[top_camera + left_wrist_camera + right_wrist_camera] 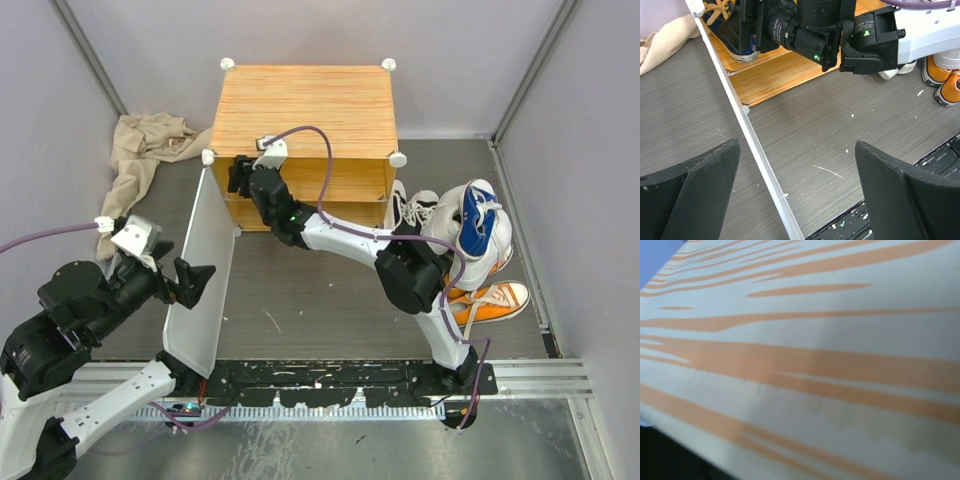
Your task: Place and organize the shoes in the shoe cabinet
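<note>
The shoe cabinet stands at the back with its pale door swung open toward the front left. My left gripper is open, and the door's thin edge runs between its fingers without touching them. My right gripper reaches into the cabinet's opening beside a blue shoe on the lower shelf. Its fingers are in view. The right wrist view shows only blurred orange wood grain. White, blue and orange shoes lie in a heap to the right of the cabinet.
A beige cloth lies at the back left by the wall. Grey walls close in on both sides. The right arm spans the floor in front of the cabinet. Orange shoes show at the right edge of the left wrist view.
</note>
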You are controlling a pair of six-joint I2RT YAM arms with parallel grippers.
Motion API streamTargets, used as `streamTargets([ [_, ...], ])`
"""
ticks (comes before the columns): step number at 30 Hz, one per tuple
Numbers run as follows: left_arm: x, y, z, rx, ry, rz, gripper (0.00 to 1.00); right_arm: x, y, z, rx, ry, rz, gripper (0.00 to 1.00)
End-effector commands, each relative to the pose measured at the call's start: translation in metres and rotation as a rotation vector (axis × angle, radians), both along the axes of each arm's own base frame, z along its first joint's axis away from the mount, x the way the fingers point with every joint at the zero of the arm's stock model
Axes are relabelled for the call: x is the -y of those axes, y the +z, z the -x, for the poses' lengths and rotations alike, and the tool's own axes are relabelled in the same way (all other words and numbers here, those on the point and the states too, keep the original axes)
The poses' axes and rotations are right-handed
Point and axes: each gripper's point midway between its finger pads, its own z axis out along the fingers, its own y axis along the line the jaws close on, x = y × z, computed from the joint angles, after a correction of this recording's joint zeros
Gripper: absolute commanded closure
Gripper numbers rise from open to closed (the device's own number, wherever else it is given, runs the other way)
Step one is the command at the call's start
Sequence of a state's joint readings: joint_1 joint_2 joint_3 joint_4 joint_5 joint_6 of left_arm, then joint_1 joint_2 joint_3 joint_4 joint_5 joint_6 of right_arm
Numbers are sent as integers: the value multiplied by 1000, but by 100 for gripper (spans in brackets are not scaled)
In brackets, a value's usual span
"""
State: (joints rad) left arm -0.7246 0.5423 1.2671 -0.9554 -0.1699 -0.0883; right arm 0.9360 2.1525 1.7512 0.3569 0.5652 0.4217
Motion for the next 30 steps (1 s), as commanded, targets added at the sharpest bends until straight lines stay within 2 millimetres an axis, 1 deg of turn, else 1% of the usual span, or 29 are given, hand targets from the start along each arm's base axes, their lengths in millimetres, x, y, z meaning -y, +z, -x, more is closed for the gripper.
streamTargets([
  [1,-4,7,-1,27,17,15,2,-23,18,4,-35,167,-99,36],
  [5,-3,6,-1,23,17,14,2,-37,22,11,-30,258,-121,37],
  [7,-3,6,-1,23,16,13,2,-39,26,13,-21,282,-128,37],
  [8,-3,5,-1,21,17,13,2,-37,27,13,-18,274,-124,37],
  [11,-2,4,-1,20,16,16,2,-21,24,13,-32,213,-101,37],
  [14,-1,3,-3,21,17,16,2,-2,21,19,-42,174,-78,36],
  [19,0,2,-4,21,14,14,2,25,20,43,-46,137,-31,36],
  [20,0,1,-5,21,18,13,2,33,15,49,-53,125,-4,36],
  [22,0,1,-5,18,21,9,2,44,12,64,-62,121,42,36],
  [24,-1,0,-5,16,25,3,2,62,11,78,-82,118,101,35],
  [25,-2,-1,-5,13,27,0,2,78,17,85,-86,99,127,35],
  [26,-3,-2,-6,13,31,-5,2,95,17,92,-100,74,167,35],
  [27,-4,-2,-6,13,35,-8,2,115,19,98,-109,40,200,35],
  [29,-5,-1,-5,15,36,-9,2,163,22,114,-138,-51,275,34],
  [30,-6,-2,-5,17,36,-12,2,187,27,122,-146,-100,303,34],
])
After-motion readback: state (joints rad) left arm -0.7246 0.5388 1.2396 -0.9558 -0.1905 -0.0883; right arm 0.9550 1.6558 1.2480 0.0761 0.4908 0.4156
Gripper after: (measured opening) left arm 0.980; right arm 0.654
